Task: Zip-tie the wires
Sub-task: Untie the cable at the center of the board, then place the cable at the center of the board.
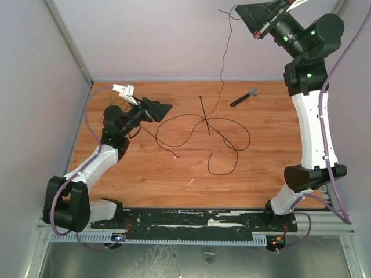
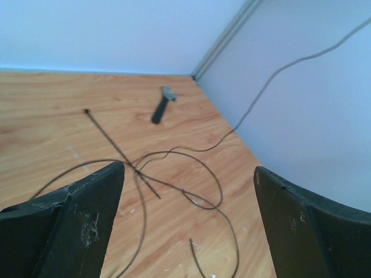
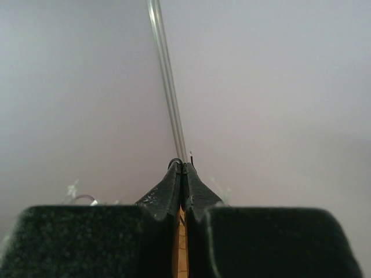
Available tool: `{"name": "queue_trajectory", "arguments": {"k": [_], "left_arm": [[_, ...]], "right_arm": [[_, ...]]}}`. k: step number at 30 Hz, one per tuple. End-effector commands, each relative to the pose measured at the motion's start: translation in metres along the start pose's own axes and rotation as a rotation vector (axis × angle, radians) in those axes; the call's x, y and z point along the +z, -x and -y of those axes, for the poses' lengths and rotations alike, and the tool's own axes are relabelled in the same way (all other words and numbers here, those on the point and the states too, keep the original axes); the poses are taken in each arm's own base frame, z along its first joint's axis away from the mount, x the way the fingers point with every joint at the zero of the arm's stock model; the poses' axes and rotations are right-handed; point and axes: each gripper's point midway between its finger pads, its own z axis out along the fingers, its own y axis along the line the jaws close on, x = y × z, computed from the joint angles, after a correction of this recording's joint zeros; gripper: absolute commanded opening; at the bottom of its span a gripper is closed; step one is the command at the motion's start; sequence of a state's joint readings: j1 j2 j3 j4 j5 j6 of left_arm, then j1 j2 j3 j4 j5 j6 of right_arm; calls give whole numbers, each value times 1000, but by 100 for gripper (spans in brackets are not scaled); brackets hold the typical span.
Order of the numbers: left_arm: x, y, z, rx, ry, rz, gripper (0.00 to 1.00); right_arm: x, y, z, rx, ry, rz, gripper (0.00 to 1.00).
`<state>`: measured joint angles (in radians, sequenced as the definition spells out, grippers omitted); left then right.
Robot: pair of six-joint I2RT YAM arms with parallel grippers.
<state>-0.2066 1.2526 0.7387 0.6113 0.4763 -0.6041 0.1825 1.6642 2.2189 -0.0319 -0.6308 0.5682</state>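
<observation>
The wires [image 1: 250,138] lie in loose dark loops mid-table, and one strand rises from them to my right gripper [image 1: 237,10], held high near the back wall. In the right wrist view that gripper [image 3: 184,168] is shut on the wires, with a short wire end poking out past the tips. The zip tie [image 1: 204,116], a straight black strip, lies across the loops; it shows in the left wrist view as the zip tie [image 2: 119,152] among the wires [image 2: 221,194]. My left gripper [image 1: 165,109] hovers left of the loops, open and empty [image 2: 189,168].
A dark-handled tool with a grey head [image 1: 244,97] lies at the back right of the wooden table [image 1: 145,174]; the left wrist view shows the tool [image 2: 162,104] near the corner. Pale walls enclose the back and both sides.
</observation>
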Motion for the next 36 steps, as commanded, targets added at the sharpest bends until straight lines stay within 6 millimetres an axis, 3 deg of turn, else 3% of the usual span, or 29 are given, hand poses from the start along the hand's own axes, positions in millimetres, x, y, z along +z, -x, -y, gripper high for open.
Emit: {"name": "queue_trajectory", "arguments": {"k": [1,12,17,26,30,36], "left_arm": [[4,-13,31,-5,-94,21,98],[19,-101,56,66,-109,-101,98],[44,-144,59,139,-88,-183,99],[86,-218,94,170,-200,-342,98],[102,-233,97,196,-175,-341,98],[130,-238,106,182,-188,-264,98]], "right_arm": [[1,24,-36,15,115,43,0],[-20,45,-74,-9,175,71,0],[-30,48,-83,-19,177,77,0],[-41,47,-86,-52,142,67,0],[-45,50,-90,-62,142,70,0],[-50,54,-97,-69,150,83,0]]}}
